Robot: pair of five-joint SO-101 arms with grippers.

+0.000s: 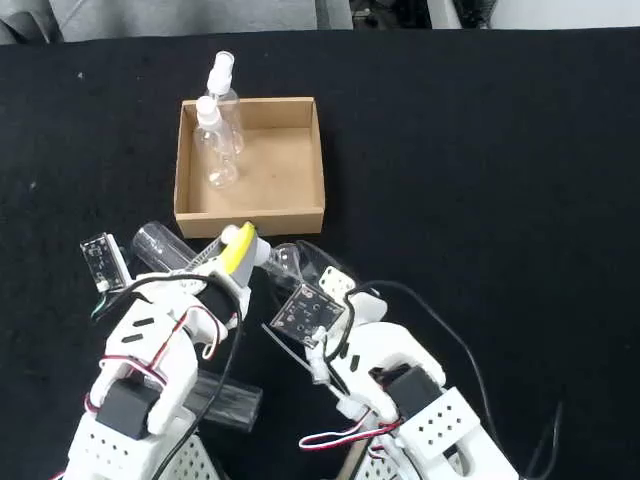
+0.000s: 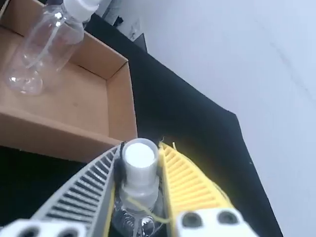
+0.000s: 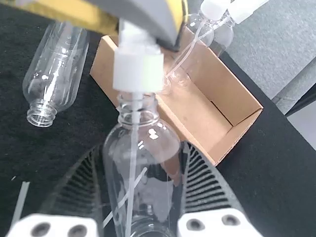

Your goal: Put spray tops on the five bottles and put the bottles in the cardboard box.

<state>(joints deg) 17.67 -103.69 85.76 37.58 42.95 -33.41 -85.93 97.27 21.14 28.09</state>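
L gripper (image 2: 139, 157) is closed on spray top (image 2: 139, 160), grey + yellow fingers pinching the white collar from both sides. R gripper (image 3: 143, 155) is clamped round the body of a clear bottle (image 3: 140, 143), fingers either side, neck pointing away from the wrist twd the box (image 1: 300, 205). Spray top sits right at the bottle's mouth, w/ its dip tube running down inside the bottle. Can't tell if the collar is fully seated on the neck. In high view the 2 grippers meet just in front of the box's near wall, L arm coming from lower left, R arm from lower right.

Box is open cardboard, on black table (image 1: 500, 150). Front capped bottle (image 1: 214, 150) and rear capped bottle (image 1: 226, 95) are in its far-left corner, side by side and looking in contact, both tilted w/ tops twd the far wall. Rear one's top pokes out past the far wall in high view.

Open bottle (image 3: 55, 69), no top, lies on its side on the table outside the box, near its near-left corner and just beside L gripper.

Spare bottle (image 1: 222, 398), clear, lies on its side on the table under L arm, partly hidden by the arm. Can't tell if it has a top.
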